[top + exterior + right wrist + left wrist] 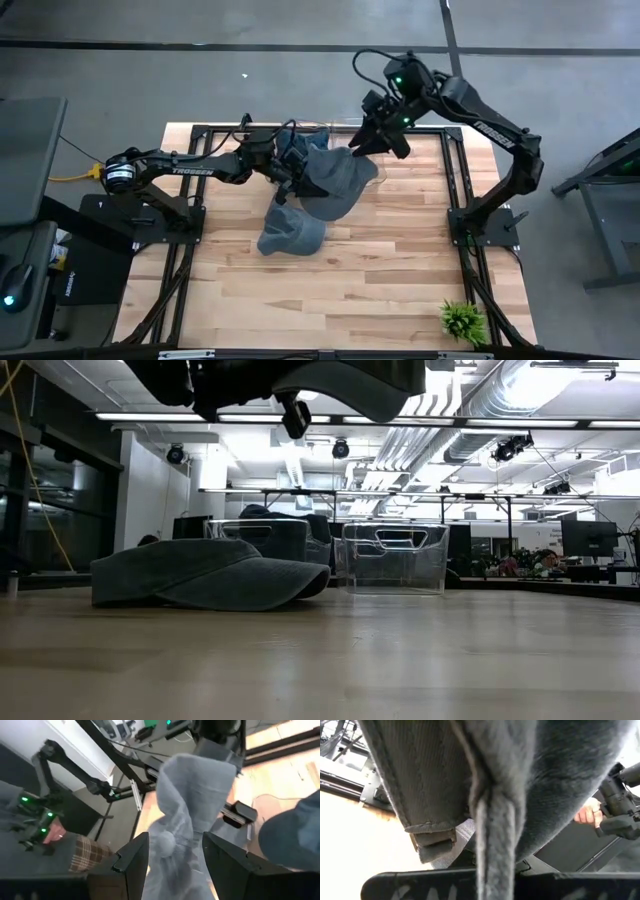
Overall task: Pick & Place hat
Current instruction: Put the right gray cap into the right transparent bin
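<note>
A: Where do we have the soft grey-blue fabric cap (335, 178)?

B: Hung in the air between our arms; the left gripper (290, 165) is clamped on one edge, and the right gripper (368, 143) stands with fingers apart astride a bunched fold, so we judge its long axis runs arm to arm.

A: And below?

B: A second grey cap (290, 232) lies on the pale wooden counter (380, 270); clear plastic bins (395, 557) stand behind it.

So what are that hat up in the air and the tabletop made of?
The raised hat looks like soft grey cotton twill, brushed and matte: the left wrist view shows fine ribbed weave and fuzzy, wrinkled folds. The tabletop seems to be light wooden planks, smooth with a slight sheen; grain and plank seams show.
</note>
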You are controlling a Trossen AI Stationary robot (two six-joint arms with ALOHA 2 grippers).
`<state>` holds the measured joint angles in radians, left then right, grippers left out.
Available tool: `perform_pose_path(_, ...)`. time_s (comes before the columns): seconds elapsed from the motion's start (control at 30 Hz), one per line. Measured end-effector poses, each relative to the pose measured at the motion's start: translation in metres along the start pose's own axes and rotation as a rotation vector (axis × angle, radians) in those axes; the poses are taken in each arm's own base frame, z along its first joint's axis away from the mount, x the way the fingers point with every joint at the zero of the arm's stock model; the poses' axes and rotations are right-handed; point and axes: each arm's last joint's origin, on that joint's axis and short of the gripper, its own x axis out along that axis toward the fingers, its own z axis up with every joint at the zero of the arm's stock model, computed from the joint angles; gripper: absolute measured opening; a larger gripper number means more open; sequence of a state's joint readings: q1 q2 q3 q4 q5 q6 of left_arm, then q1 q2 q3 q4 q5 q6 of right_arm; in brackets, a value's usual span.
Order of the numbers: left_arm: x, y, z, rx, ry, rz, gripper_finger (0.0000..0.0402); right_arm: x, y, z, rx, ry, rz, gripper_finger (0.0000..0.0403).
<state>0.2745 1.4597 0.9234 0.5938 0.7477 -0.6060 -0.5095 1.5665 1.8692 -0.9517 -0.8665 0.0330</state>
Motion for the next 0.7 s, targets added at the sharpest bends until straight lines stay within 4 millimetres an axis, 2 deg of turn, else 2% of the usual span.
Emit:
perform_pose_path(0.27,0.0,0.001,-0.002,0.0,0.021,0.008,0.0,0.006,-0.007,-0.008,0.03,0.033,-0.014,0.0179)
perform_pose_path(0.7,0.0,0.002,-0.002,0.008,0.015,0.018,0.0,0.028,0.011,-0.012,0.011,0.08,0.058,0.0179)
